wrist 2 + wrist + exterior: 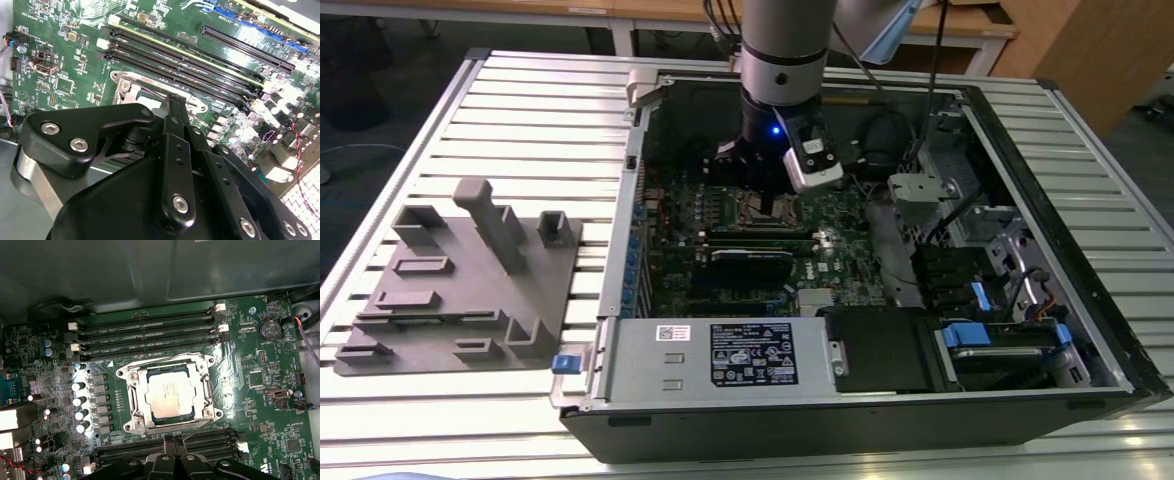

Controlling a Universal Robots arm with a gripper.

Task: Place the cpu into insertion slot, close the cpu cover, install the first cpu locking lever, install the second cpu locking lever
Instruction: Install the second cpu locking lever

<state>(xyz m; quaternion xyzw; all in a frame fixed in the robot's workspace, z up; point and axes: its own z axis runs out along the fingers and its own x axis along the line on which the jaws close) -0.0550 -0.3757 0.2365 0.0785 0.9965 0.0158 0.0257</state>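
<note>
My gripper (175, 444) hangs with its fingers pinched together, gripping nothing, just beside the insertion slot (218, 413). There the cpu (170, 392) lies seated, with the cpu cover (141, 401) flat around it. Beyond, I cannot read the cpu's faint print or the power supply's white label (754, 355).

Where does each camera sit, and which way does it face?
Exterior view: off-arm, looking down into the open black computer case; grey robot arm shows.
First wrist view: at the wrist, facing the silver-rimmed square socket; black pincer shows.
Second wrist view: at the wrist, slanting across the green motherboard past the pincer.
All share the socket.
</note>
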